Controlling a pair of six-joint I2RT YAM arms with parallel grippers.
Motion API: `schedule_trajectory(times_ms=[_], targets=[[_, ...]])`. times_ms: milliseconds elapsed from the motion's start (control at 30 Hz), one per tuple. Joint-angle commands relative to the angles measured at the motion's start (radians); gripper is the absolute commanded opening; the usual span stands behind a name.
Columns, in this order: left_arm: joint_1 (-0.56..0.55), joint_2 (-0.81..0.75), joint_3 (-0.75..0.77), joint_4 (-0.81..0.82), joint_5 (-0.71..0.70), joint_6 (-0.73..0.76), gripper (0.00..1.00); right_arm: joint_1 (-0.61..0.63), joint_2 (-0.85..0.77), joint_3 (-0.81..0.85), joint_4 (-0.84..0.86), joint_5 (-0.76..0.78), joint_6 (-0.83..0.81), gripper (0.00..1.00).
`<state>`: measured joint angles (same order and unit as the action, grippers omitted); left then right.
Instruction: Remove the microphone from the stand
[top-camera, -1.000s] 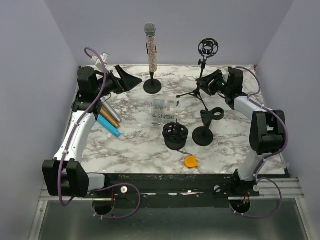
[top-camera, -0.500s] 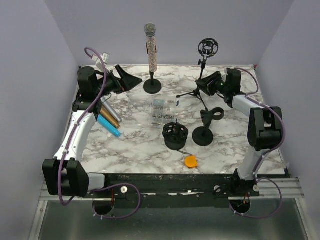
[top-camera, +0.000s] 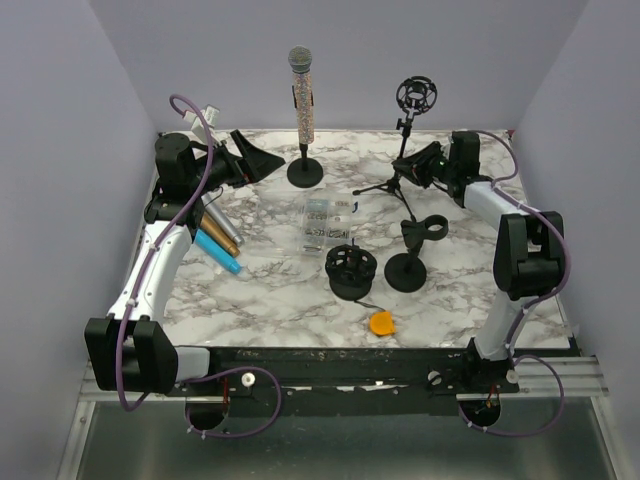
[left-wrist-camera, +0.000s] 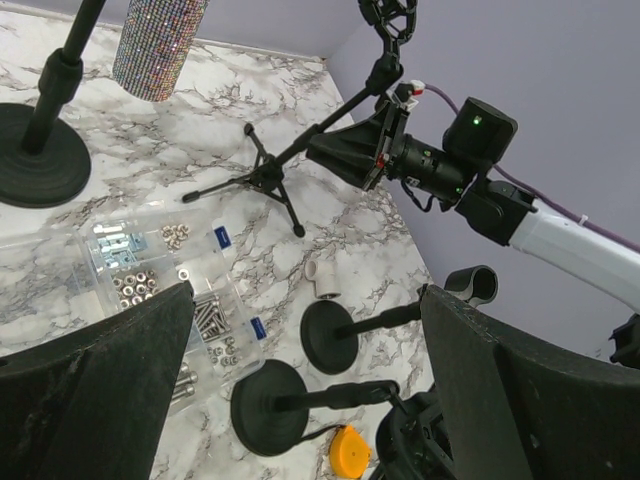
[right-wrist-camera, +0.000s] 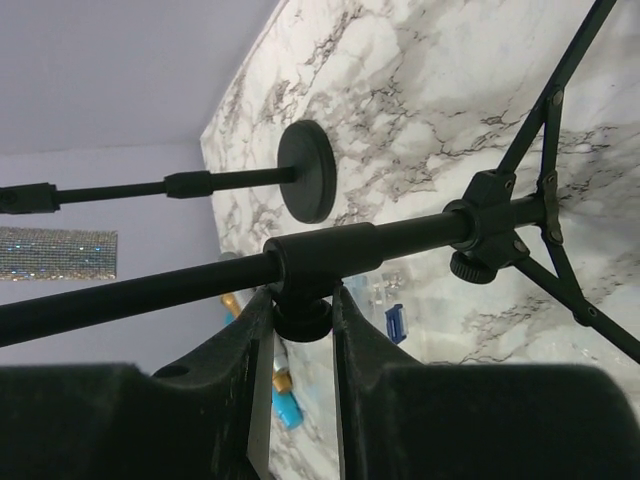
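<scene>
Judging progress: none of the real job is done yet. The mic (top-camera: 301, 95) stands upright on top of the mic stand (top-camera: 305, 172), whose round base sits on the marble surface (top-camera: 270, 290) at the back, centre-left. Neither arm touches the mic.

Right fingers (top-camera: 418, 166) are on a different item: the tripod stand (top-camera: 392, 182) w/ the empty shock mount (top-camera: 416, 95), just right of the mic stand. In the right wrist view they're pressed in on the small knob (right-wrist-camera: 303, 318) under the collar of the tripod's pole (right-wrist-camera: 400, 235), w/ no gap visible btw pads and knob. So they're pinching the tripod, not the mic. Could be a brace, could be a mis-aim; can't tell which.

Left fingers (top-camera: 250, 155) are spread wide and hold nothing. They hover over the back-left of the surface, near the mic stand's base but apart from it. The left wrist view looks out btw them at the glitter body of the mic, the parts box (left-wrist-camera: 150, 300) and the tripod beyond.

What's left, imo: everything. One set of fingers has to reach the mic body, close on it and lift it off the stand, ideally w/ the stand kept from tipping. The left arm looks better placed, being open and nearer.
</scene>
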<state>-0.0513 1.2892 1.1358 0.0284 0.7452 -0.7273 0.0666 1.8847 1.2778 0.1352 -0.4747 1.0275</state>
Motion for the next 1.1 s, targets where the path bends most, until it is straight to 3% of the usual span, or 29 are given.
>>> schedule_trajectory(times_ms=[0,233,367,533,767,967,1067], targets=[[0.008,0.012,-0.01,0.024,0.027,-0.006,0.93,0.028,-0.023,0.064,-0.241,0.199,-0.128,0.14],[0.008,0.016,-0.008,0.023,0.03,-0.006,0.93,0.134,-0.009,0.244,-0.521,0.552,-0.275,0.14],[0.008,0.022,-0.005,0.022,0.036,-0.012,0.93,0.16,-0.015,0.272,-0.552,0.611,-0.296,0.16],[0.008,0.021,-0.006,0.024,0.036,-0.012,0.93,0.162,-0.026,0.278,-0.541,0.589,-0.3,0.19],[0.007,0.022,-0.005,0.024,0.037,-0.012,0.93,0.157,-0.096,0.267,-0.506,0.505,-0.303,0.53],[0.007,0.027,-0.012,0.039,0.05,-0.029,0.93,0.082,-0.201,0.146,-0.444,0.32,-0.264,0.61],[0.007,0.025,-0.013,0.044,0.051,-0.032,0.93,0.027,-0.262,0.065,-0.375,0.198,-0.249,0.73]])
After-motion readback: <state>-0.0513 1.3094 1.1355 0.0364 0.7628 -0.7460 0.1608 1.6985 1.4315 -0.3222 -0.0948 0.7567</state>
